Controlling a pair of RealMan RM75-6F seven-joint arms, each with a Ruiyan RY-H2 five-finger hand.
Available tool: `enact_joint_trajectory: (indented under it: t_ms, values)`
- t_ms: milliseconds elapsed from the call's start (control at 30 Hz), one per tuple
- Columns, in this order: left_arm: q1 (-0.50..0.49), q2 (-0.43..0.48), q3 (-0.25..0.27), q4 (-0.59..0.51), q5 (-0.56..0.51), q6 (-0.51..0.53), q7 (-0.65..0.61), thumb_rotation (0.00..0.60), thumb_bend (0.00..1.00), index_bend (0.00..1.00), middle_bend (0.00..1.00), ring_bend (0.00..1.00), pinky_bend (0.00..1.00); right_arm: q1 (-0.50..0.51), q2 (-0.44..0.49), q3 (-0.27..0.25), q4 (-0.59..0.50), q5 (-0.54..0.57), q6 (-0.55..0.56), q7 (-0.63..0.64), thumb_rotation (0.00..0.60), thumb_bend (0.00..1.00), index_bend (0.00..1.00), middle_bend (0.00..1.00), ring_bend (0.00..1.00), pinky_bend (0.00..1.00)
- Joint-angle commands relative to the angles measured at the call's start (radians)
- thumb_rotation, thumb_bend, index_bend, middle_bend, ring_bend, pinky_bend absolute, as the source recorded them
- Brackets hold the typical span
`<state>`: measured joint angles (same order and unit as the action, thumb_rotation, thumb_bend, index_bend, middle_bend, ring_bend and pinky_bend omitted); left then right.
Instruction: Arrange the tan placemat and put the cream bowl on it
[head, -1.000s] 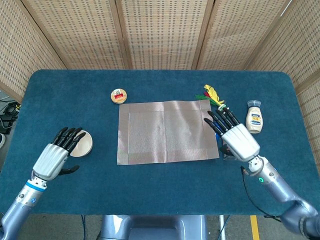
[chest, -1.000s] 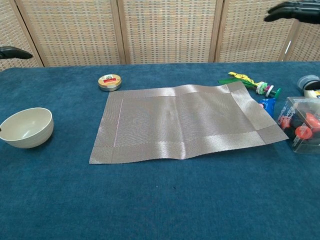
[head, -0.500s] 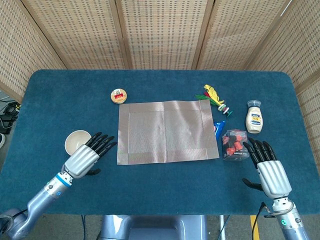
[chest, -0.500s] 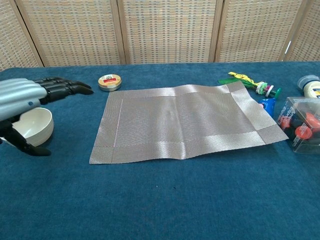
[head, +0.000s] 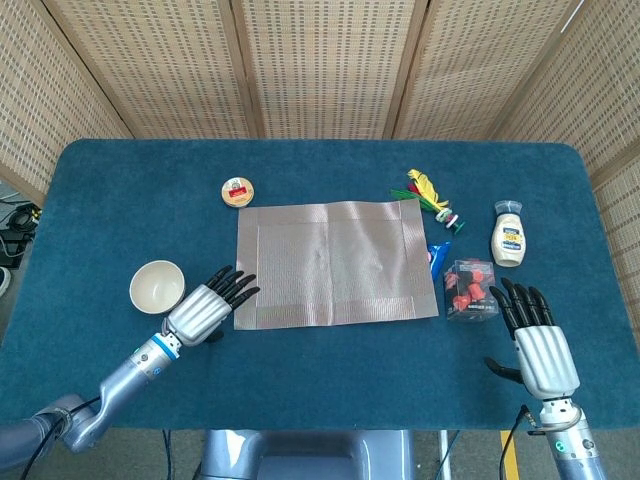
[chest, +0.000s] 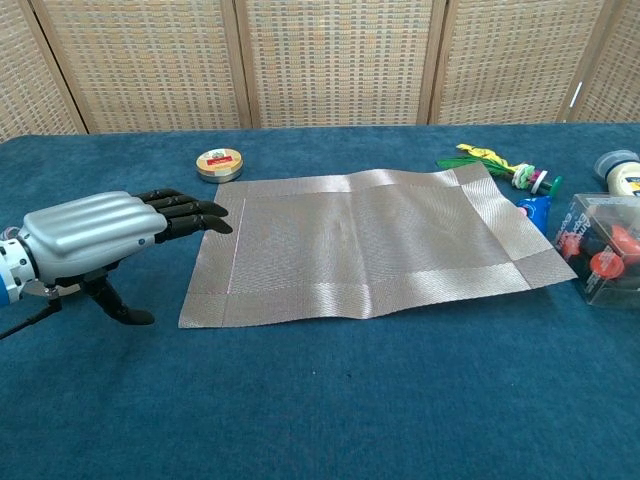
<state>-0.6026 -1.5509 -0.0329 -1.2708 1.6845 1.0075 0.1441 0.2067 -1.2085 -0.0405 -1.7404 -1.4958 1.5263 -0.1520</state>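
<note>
Placemat (head: 335, 263), tan and woven, lies spread at the table's centre, its near edge slightly rippled in the chest view. The cream bowl (head: 157, 286) stands on the blue table cover (head: 320, 380) left of the mat, well apart from it and just left of my left hand (head: 205, 308).

Risks noted: my left fingertips (chest: 205, 217) sit at the mat's near-left corner; a careless push there could buckle the weave or skew the mat out of square. A backward sweep of the same hand could knock the bowl, which is close behind the palm. The round tin (head: 237, 191) beyond the far-left corner leaves little room for shifting the mat that way.

Pose: left hand is flat, palm down, fingers extended and together, thumb dropped below, holding nothing. My right hand (head: 540, 340) hovers at the near right, fingers straight and slightly spread, empty, just near of the clear box (head: 470, 291) of red pieces.
</note>
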Motion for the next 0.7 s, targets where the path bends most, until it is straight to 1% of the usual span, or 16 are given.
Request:
enact_joint_trajectory:
  t_ms: [33, 167, 333, 700]
  values:
    - [-0.007, -0.028, -0.003, 0.044, -0.022, -0.004, -0.024, 0.6, 0.18, 0.1, 0.0, 0.0, 0.0, 0.001, -0.001, 0.009, -0.004, 0.008, -0.015, 0.013, 0.6, 0.0, 0.0, 0.0, 0.0, 0.0]
    - [-0.019, -0.06, 0.007, 0.108, -0.026, -0.011, -0.06, 0.6, 0.18, 0.1, 0.0, 0.0, 0.0, -0.002, -0.003, 0.02, 0.003, -0.001, -0.016, 0.013, 0.6, 0.0, 0.0, 0.0, 0.0, 0.0]
    - [-0.035, -0.086, 0.018, 0.164, -0.027, -0.019, -0.064, 0.6, 0.18, 0.1, 0.0, 0.0, 0.0, -0.01, -0.005, 0.032, 0.008, -0.008, -0.013, 0.017, 0.6, 0.0, 0.0, 0.0, 0.0, 0.0]
    - [-0.07, -0.146, 0.018, 0.202, -0.036, -0.033, -0.083, 0.6, 0.18, 0.11, 0.0, 0.0, 0.0, -0.021, -0.013, 0.049, 0.028, -0.047, 0.004, 0.069, 0.6, 0.0, 0.0, 0.0, 0.0, 0.0]
